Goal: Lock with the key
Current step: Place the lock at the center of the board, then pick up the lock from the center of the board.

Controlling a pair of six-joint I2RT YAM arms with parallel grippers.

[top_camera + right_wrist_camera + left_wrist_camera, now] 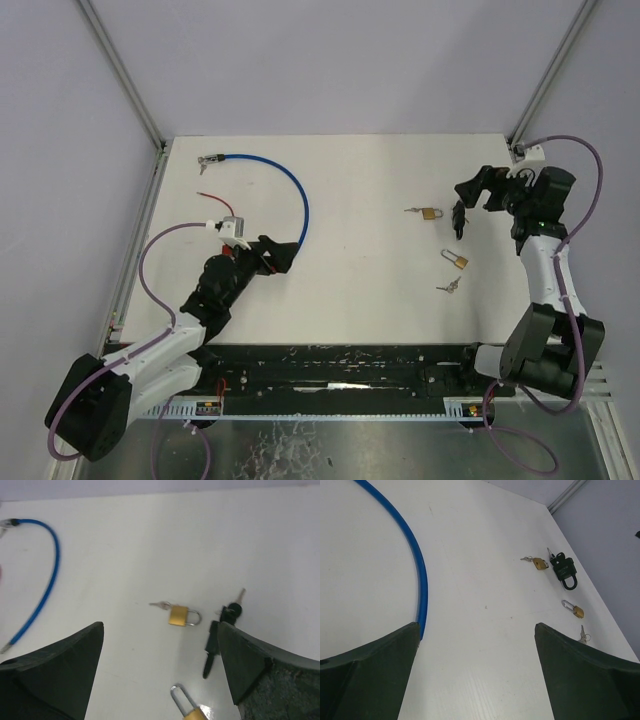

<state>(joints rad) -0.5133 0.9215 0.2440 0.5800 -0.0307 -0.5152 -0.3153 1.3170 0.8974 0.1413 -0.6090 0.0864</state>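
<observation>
i am logging left gripper [282, 256], jaws released, by the blue cable [301, 196]. right gripper [481, 190], jaws released, hovering near the black padlock [459, 218].

Open table [360, 260] stretch between blue cable [305, 210] and brass padlock [430, 213]

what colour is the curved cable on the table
The cable is blue, clearest in the top external view.

top ext cam: looking down from high over near edge, covering whole desk [360, 280] | L wrist cam: sitting low, facing across desk twd right side | R wrist cam: hovering nearer, looking down + leftward | all 3 sharing blue cable [296, 186] + brass padlock [430, 213] w/ key
</observation>
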